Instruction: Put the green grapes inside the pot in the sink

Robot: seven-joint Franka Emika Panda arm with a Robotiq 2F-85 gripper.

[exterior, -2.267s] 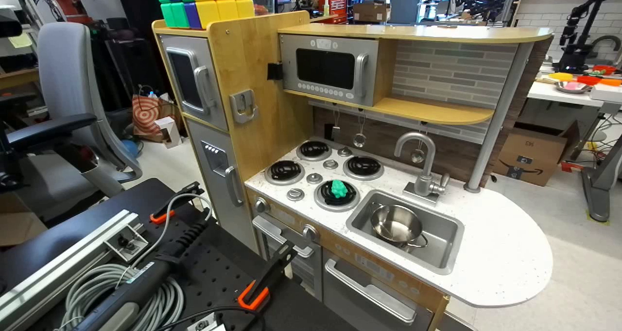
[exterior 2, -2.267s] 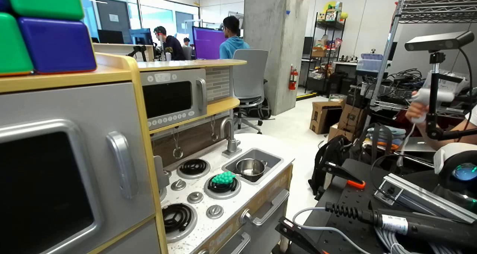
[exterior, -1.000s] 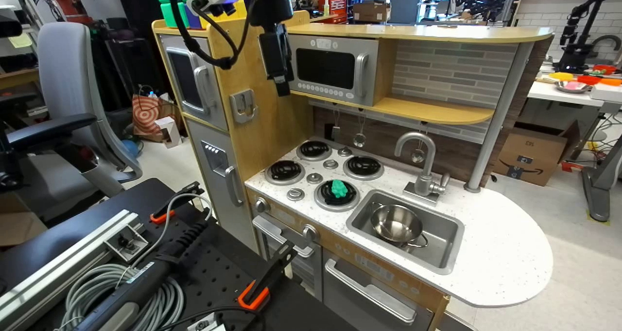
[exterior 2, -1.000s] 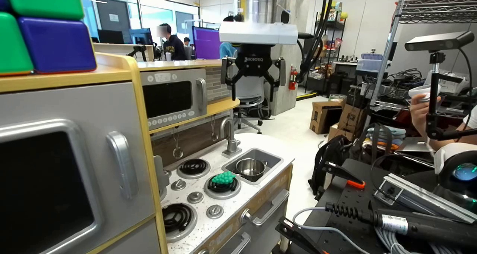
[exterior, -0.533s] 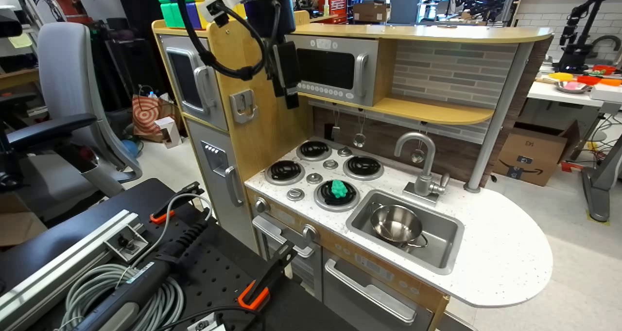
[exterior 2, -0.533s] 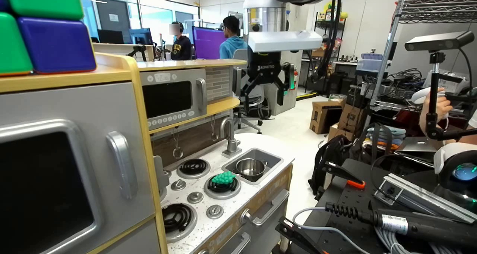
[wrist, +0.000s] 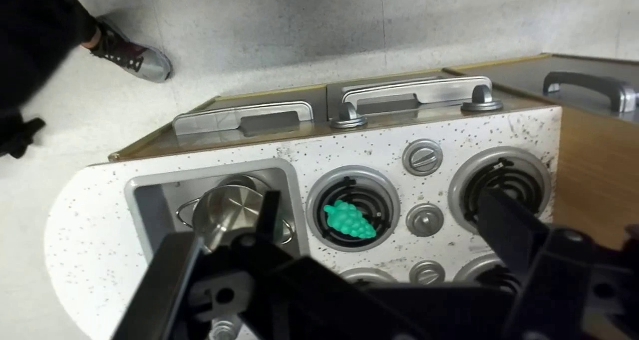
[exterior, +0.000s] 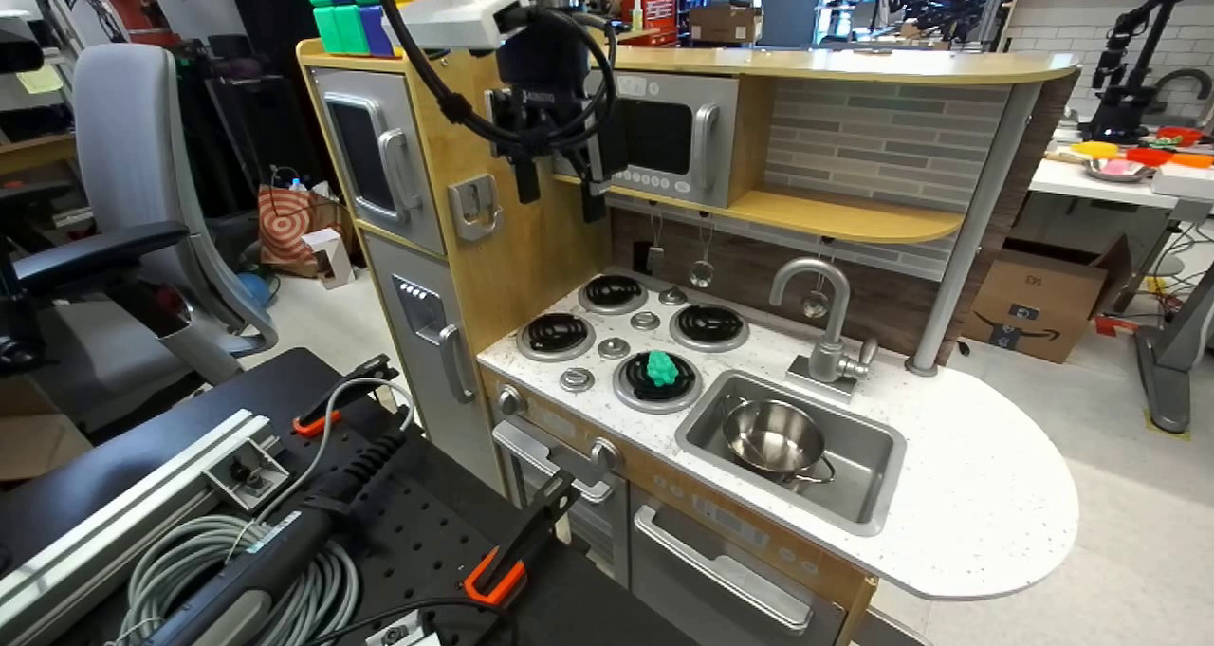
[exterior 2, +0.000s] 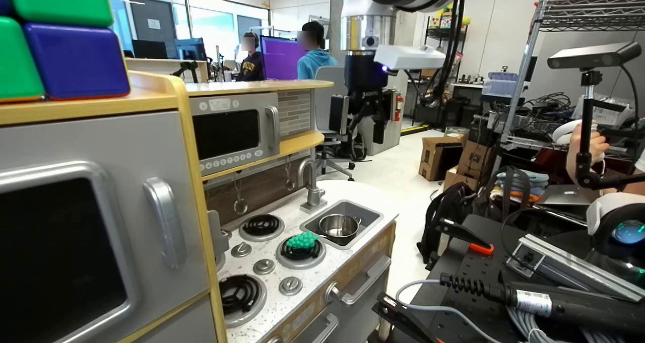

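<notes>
The green grapes (exterior: 662, 369) lie on the black coil of the front burner next to the sink, also in an exterior view (exterior 2: 302, 240). The silver pot (exterior: 773, 437) stands inside the grey sink (exterior: 890, 470), its opening facing up. My gripper (exterior 2: 364, 131) is open and empty, high above the counter. In the wrist view, the gripper (wrist: 382, 200) has its fingers wide apart, with the grapes (wrist: 348, 220) seen far below between them. The left finger (wrist: 269, 212) covers part of the pot (wrist: 224, 205) in that view.
A curved faucet (exterior: 833, 314) rises behind the sink. The microwave (exterior: 654, 134) and a shelf (exterior: 844, 214) overhang the back of the counter, with a grey post (exterior: 972, 229) at the end. A tall toy fridge (exterior 2: 101, 222) stands beside the burners. Several knobs sit between burners.
The arm has come into view from above since the earliest frames. My gripper has since turned and moved slightly down and to the right in both exterior views. Grapes and pot have not moved.
</notes>
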